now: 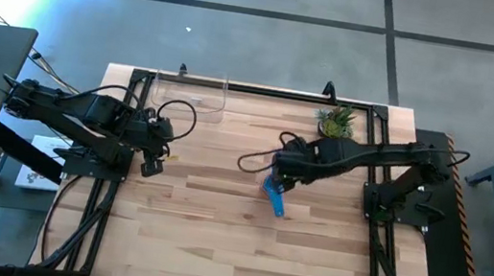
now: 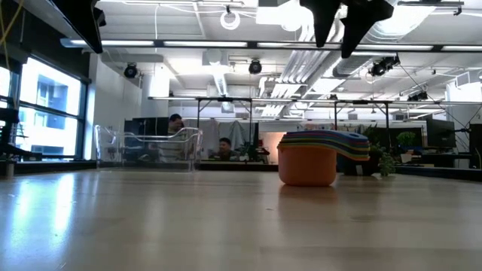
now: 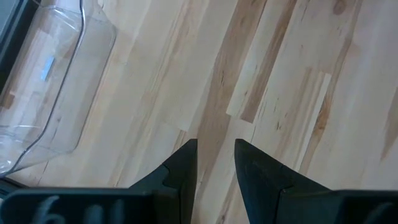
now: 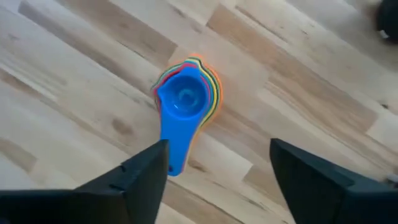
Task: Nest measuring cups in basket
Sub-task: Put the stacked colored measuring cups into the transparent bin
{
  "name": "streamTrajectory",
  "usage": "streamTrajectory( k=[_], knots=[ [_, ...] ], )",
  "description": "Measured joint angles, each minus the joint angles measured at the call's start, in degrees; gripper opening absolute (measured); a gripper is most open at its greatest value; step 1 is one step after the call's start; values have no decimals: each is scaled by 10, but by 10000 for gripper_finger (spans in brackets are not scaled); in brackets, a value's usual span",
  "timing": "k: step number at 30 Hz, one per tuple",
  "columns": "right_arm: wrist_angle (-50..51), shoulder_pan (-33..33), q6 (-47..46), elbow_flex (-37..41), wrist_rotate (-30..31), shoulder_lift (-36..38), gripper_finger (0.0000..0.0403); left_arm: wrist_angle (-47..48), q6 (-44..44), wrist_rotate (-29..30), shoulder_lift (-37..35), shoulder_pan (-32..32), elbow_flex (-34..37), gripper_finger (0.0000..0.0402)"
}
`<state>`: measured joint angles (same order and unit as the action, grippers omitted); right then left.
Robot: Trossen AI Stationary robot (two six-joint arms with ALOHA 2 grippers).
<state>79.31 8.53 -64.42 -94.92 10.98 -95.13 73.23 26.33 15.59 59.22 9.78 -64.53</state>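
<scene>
Nested measuring cups (image 4: 185, 109) at centre frame of the right wrist view, blue on top, stacked into one pile on bare table (image 1: 215, 230), handle pointing toward the lower part of that picture. Same stack in the high view just right of centre, directly under the right gripper (image 1: 277, 176). Right gripper jaws spread wide, clear of the stack, nothing held. Basket (image 1: 190, 96) at upper centre-left of the high view, against the far table edge, well apart from the stack and seemingly without cups. Left gripper (image 1: 155, 156) at left of centre, jaws narrowly parted, nothing between them, near the basket. Plant (image 1: 336, 122) at upper right, near the right arm. Likely risks: stack left outside the basket, so task unfinished unless moved as a whole. Grasp on the top handle alone likely to lift only the blue cup and separate the pile. Off-centre descent apt to push the light stack sideways or tip it. Pinch across the round bodies prone to slip, given smooth plastic and sloped walls. Transfer toward upper left liable to catch the basket wall if carried too low, shoving the light bin off the far edge. Swing of the right arm close to the plant another possible contact.
</scene>
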Motion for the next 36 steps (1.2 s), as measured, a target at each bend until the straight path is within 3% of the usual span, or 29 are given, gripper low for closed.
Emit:
streamTrajectory(
  k=[4,13,24,36],
  knots=[
    [-13,-20,0,0,-39,0,289,0,0,0,0,0,0,96],
    [-127,-4,-45,84,-78,0,291,0,0,0,0,0,0,96],
    [-198,33,-136,174,-80,-1,291,0,0,0,0,0,0,96],
    [-245,34,-122,209,-81,-37,291,0,0,0,0,0,0,96]
  ],
)
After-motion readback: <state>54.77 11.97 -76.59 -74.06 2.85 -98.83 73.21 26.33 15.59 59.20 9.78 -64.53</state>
